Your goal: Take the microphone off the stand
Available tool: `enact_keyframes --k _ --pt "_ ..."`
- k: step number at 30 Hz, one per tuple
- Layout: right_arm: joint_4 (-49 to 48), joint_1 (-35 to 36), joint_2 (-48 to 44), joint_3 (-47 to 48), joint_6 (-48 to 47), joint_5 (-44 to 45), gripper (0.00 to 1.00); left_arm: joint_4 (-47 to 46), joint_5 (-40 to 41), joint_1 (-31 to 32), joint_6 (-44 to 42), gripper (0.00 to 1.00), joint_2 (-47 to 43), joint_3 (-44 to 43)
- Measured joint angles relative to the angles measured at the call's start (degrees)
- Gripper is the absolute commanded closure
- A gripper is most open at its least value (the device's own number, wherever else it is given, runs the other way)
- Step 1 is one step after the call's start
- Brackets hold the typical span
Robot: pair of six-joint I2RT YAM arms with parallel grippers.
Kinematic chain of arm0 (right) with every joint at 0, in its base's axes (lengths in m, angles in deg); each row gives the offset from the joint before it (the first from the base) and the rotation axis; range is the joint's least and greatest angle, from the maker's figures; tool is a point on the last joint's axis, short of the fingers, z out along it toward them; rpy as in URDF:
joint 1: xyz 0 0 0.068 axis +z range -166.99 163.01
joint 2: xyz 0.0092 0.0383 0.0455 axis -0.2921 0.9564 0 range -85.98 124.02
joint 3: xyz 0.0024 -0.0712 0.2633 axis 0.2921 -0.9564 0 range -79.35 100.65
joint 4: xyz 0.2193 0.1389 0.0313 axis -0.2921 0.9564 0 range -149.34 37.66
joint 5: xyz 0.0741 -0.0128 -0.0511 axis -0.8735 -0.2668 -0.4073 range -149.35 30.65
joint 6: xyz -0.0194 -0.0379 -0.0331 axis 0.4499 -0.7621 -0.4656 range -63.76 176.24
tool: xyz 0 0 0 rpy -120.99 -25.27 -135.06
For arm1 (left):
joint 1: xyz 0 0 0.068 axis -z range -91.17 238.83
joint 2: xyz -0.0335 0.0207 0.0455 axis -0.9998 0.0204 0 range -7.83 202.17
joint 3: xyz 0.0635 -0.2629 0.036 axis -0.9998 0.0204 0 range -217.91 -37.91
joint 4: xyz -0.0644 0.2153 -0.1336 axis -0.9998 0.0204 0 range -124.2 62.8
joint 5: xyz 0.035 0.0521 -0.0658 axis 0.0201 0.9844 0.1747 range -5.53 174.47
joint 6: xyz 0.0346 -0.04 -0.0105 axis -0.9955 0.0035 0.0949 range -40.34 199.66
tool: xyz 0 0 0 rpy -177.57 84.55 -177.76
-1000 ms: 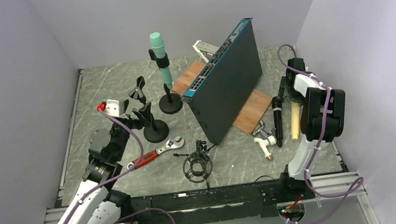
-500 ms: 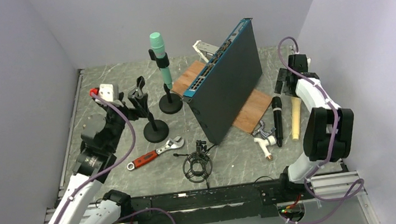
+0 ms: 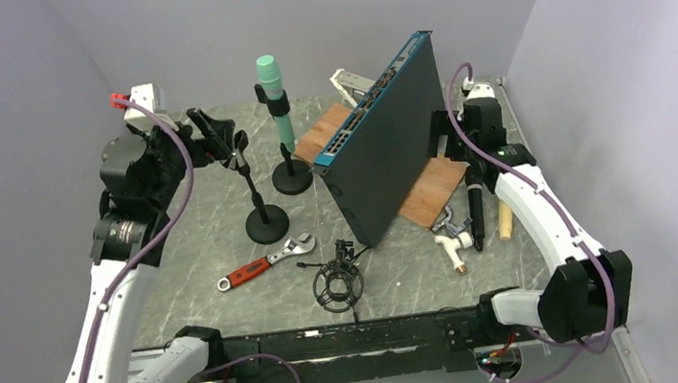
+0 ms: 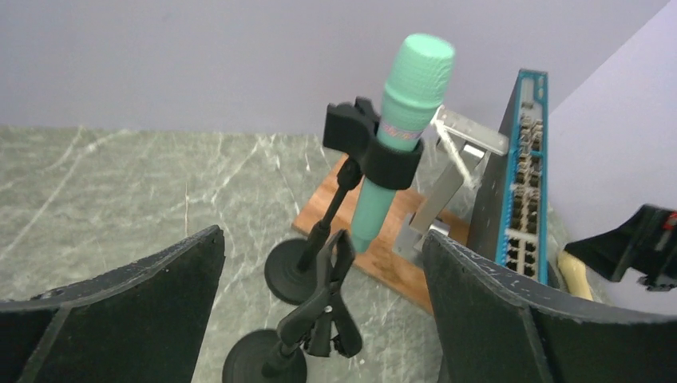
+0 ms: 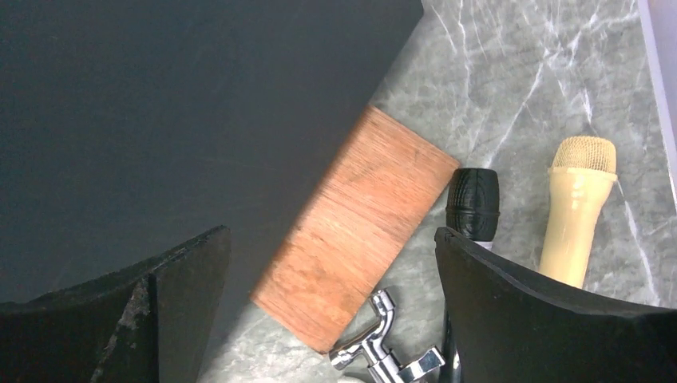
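The mint-green microphone [image 3: 272, 87] stands clipped upright in its stand [image 3: 292, 174], far centre. The left pincer [image 3: 218, 136] faces it, jaws spread ready to grasp (the right pincer [image 3: 445, 141], also agape, hangs beside the network switch [image 3: 388, 147]).

Noted matt mint plastic on microphone [image 4: 411, 88], matt black on clip [image 4: 375, 152]. Logged grey veined stone-look bench [image 4: 120, 183], smooth wood-grain board [image 5: 359, 227], glossy chromed metal tap [image 5: 382, 351].

Top cam overhead, wide; wrist cams close, share board [image 5: 367, 215].
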Motion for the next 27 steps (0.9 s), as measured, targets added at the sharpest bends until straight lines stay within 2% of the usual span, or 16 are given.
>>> enact_keyframes --k 5,12,17,23,27 --pt "0.07 0.0 -4.02 0.57 0.17 -1.38 0.0 1.66 -8.39 -5.4 1.7 0.21 3.41 0.13" --pt "0.13 0.0 -7.69 0.87 0.15 -1.95 0.0 3.72 -15.26 -5.84 -1.29 0.3 8.87 -0.76" --pt "0.46 0.0 -7.72 1.29 0.17 -2.01 0.0 5.51 -13.99 -3.34 -4.48 0.39 11.3 -0.81" --pt "0.48 0.0 -8.17 1.31 0.17 -2.38 0.0 6.56 -9.27 1.18 -8.09 0.65 11.39 -0.68" --pt "0.48 0.0 -8.55 1.33 0.15 -2.4 0.0 4.87 -6.71 2.03 -8.83 0.78 11.34 0.74"
